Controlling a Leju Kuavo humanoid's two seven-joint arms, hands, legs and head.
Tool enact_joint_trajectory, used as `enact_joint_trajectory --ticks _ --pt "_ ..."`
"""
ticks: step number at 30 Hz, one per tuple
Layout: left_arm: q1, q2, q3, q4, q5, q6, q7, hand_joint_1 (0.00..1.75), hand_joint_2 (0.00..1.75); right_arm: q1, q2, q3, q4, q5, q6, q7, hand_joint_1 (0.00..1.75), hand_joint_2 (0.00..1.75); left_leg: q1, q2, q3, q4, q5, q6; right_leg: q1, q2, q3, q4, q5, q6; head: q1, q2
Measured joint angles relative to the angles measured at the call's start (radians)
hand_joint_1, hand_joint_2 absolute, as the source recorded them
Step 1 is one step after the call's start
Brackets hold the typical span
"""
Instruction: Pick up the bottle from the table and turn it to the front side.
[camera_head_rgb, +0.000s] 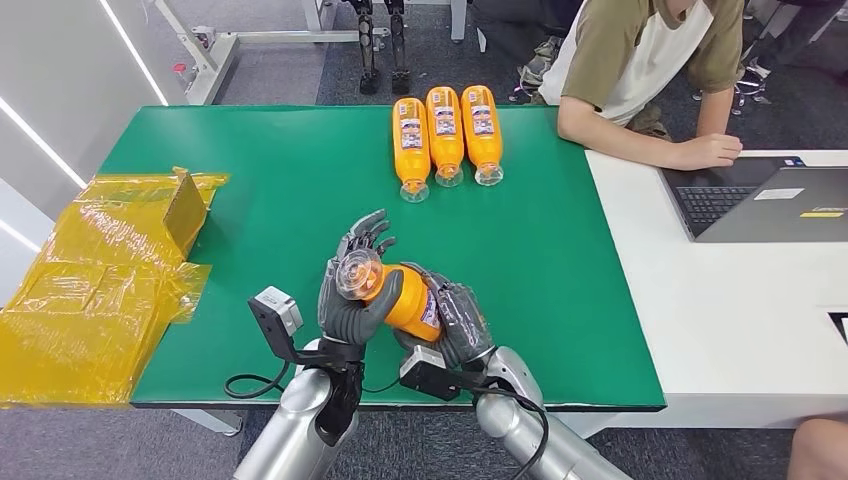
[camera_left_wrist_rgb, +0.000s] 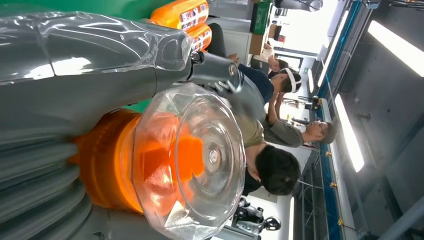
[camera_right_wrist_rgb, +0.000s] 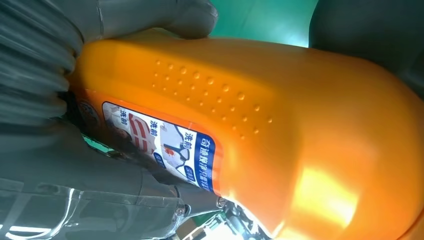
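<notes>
left hand (camera_head_rgb: 355, 285) gripping, right hand (camera_head_rgb: 455, 320) gripping, arms close together

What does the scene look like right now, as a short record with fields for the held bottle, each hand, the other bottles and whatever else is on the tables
held bottle: orange bottle, clear cap end toward the left hand, lifted above the green table
left hand: left hand grips the cap end
right hand: right hand holds the labelled body
other bottles: three orange bottles lying side by side at the far edge
other things: yellow wrapped package at the table's left; laptop on the white table, a person beside it
</notes>
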Motion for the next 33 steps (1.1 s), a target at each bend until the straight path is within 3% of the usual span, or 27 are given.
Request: enact_joint_trajectory --ticks 10,11,14,15,25,33 --pt "-0.001 0.000 -0.002 0.000 -0.002 0.001 0.001 1.75 1.75 0.005 0.008 -0.010 0.000 0.001 0.010 0.008 1.75 1.75 0.000 0.000 0.000 0.000 0.000 0.000 0.000 0.000 0.000 0.000 0.000 0.000 0.000 0.000" --pt "0.000 0.000 -0.002 0.000 -0.002 0.001 0.001 1.75 1.75 0.006 0.009 -0.011 0.000 0.001 0.010 0.008 1.63 1.75 0.000 0.000 0.000 0.000 0.000 0.000 0.000 0.000 0.000 0.000 0.000 0.000 0.000 0.000" --pt "0.000 0.000 -0.002 0.000 -0.003 0.003 0.002 1.75 1.75 0.009 0.010 -0.014 -0.003 0.001 0.011 0.011 0.33 1.75 0.000 0.000 0.000 0.000 0.000 0.000 0.000 0.000 0.000 0.000 0.000 0.000 0.000 0.000" --pt "0.000 0.000 -0.002 0.000 -0.004 0.004 0.003 1.75 1.75 0.010 0.011 -0.015 -0.005 0.000 0.011 0.011 0.00 1.75 0.000 0.000 0.000 0.000 0.000 0.000 0.000 0.000 0.000 0.000 0.000 0.000 0.000 0.000" --pt "0.000 0.000 -0.004 -0.011 -0.005 0.084 0.004 1.75 1.75 0.050 0.042 -0.050 -0.073 -0.092 -0.054 -0.044 0.00 1.75 0.000 0.000 0.000 0.000 0.000 0.000 0.000 0.000 0.000 0.000 0.000 0.000 0.000 0.000" --pt "0.021 0.019 0.045 -0.149 -0.043 0.390 -0.051 1.75 1.75 0.127 0.056 -0.064 -0.176 -0.178 -0.134 -0.110 0.00 1.75 0.000 0.000 -0.001 -0.001 0.000 0.000 0.000 0.000 0.000 0.000 -0.001 0.000 0.000 0.000"
